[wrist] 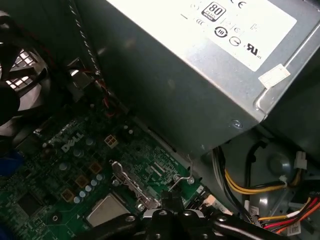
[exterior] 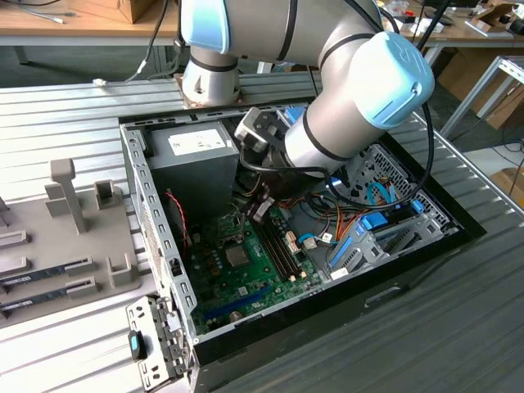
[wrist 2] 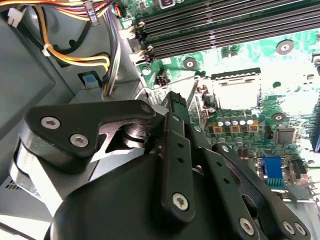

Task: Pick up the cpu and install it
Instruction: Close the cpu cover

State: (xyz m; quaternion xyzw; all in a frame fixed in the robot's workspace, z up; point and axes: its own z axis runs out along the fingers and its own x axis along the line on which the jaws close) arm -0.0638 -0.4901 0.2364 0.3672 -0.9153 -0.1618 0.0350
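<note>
Exterior view: cpu lying flat on the green board, near the power box.
Second wrist view: gripper pinched narrow, gripping nothing, just beside the cpu.
First wrist view: wire lever alongside the cpu.

arm: silver tubes, pale-blue caps | pincer: black links, apparently steel screws

The cpu: small silvery square; flat, level; on the green motherboard.

Arm bent downward, gripper low, jaws together
</note>
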